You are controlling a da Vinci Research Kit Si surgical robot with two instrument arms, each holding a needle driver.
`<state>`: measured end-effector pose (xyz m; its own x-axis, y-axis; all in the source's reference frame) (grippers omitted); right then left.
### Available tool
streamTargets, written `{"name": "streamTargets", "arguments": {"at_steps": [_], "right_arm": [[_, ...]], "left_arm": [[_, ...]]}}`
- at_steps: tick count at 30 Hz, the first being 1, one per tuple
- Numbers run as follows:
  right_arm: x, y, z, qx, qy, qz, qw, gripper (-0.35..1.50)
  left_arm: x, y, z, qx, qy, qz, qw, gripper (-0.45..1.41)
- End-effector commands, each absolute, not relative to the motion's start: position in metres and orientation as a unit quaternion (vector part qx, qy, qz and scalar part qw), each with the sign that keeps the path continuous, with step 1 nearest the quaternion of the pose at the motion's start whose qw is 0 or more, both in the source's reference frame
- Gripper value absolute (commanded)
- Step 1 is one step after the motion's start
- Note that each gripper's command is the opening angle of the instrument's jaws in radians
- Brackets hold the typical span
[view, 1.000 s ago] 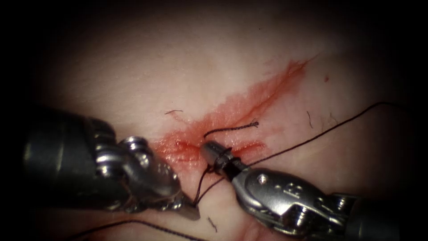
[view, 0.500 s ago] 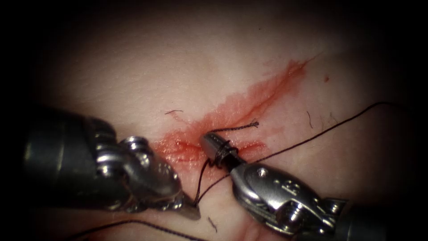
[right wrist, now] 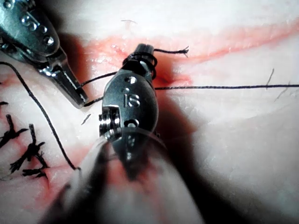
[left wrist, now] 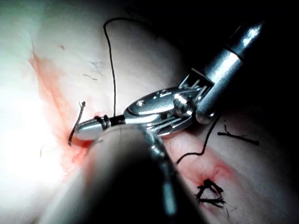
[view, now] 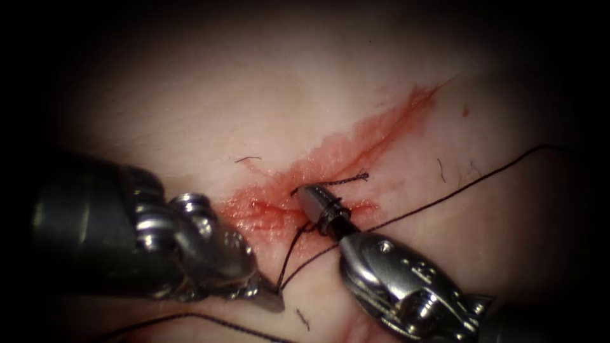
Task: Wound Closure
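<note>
My right tool gleams: polished, glossy metal, smooth on its jaws. My left tool shows the same bright steel. The thread looks dark, matt, fibrous. The tissue is pale, moist, softly shiny, with wet red fluid.

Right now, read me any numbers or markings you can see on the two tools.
"18", stamped, second character uncertain: on the body of the right tool.
"5", with another unreadable character beside it: on the left tool.
Stamped marks on the right tool in the endoscope view: too blurred to read.
Left tool's jaws are shut on the thread; thread is looped round the right tool's shut jaws.
</note>
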<state>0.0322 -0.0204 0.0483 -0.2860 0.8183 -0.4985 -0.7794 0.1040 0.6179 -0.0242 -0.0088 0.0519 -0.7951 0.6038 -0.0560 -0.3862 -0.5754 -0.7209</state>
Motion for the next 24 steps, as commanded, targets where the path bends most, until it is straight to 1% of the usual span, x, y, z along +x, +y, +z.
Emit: {"name": "streamTargets", "arguments": {"at_steps": [1,2,3,4,5,6,7,10,11,12,13,14,16,17,21,24], "right_arm": [[0.0329,-0.0203,0.0486,0.022,0.443,0.67,0.596,-0.03],[0.0326,-0.0205,0.0489,0.024,0.444,0.669,0.595,0.1],[0.0326,-0.0205,0.0489,0.024,0.444,0.669,0.595,0.1],[0.0325,-0.0207,0.049,0.026,0.445,0.67,0.594,0.24],[0.0325,-0.0207,0.049,0.026,0.445,0.67,0.594,0.24],[0.0325,-0.021,0.0492,0.031,0.446,0.671,0.591,0.46],[0.0324,-0.0213,0.0494,0.037,0.449,0.667,0.594,0.31],[0.0323,-0.0217,0.0497,0.044,0.451,0.664,0.594,0.32],[0.0323,-0.0217,0.0499,0.045,0.452,0.665,0.593,0.2],[0.0322,-0.0216,0.0499,0.046,0.451,0.668,0.59,0.27],[0.032,-0.0212,0.0499,0.046,0.45,0.669,0.589,0.25],[0.0317,-0.0209,0.0498,0.046,0.449,0.671,0.588,0.09],[0.0316,-0.0205,0.0498,0.042,0.447,0.675,0.586,0.07],[0.0315,-0.0202,0.0498,0.041,0.446,0.676,0.585,0.1],[0.0313,-0.0197,0.0502,0.039,0.445,0.678,0.584,0.47],[0.0312,-0.0195,0.0504,0.038,0.445,0.679,0.583,0.52]], "left_arm": [[-0.0246,-0.0087,0.0524,-0.15,-0.363,0.875,0.283,-0.45],[-0.0246,-0.0087,0.0524,-0.15,-0.364,0.875,0.283,-0.45],[-0.0246,-0.0087,0.0524,-0.15,-0.364,0.875,0.283,-0.45],[-0.0246,-0.0087,0.0525,-0.15,-0.364,0.875,0.282,-0.45],[-0.0246,-0.0087,0.0525,-0.15,-0.364,0.875,0.282,-0.45],[-0.0246,-0.0087,0.0525,-0.149,-0.363,0.875,0.282,-0.45],[-0.0246,-0.0087,0.0525,-0.149,-0.363,0.875,0.282,-0.45],[-0.0246,-0.0087,0.0525,-0.149,-0.363,0.875,0.282,-0.45],[-0.0246,-0.0087,0.0525,-0.149,-0.362,0.876,0.283,-0.45],[-0.0246,-0.0087,0.0525,-0.149,-0.362,0.876,0.283,-0.45],[-0.0246,-0.0087,0.0525,-0.149,-0.362,0.876,0.283,-0.45],[-0.0246,-0.0087,0.0525,-0.149,-0.362,0.876,0.283,-0.45],[-0.0246,-0.0087,0.0525,-0.149,-0.362,0.876,0.283,-0.45],[-0.0246,-0.0087,0.0525,-0.149,-0.362,0.876,0.283,-0.45],[-0.0246,-0.0087,0.0525,-0.149,-0.362,0.876,0.283,-0.45],[-0.0246,-0.0086,0.0524,-0.149,-0.362,0.876,0.283,-0.45]]}}
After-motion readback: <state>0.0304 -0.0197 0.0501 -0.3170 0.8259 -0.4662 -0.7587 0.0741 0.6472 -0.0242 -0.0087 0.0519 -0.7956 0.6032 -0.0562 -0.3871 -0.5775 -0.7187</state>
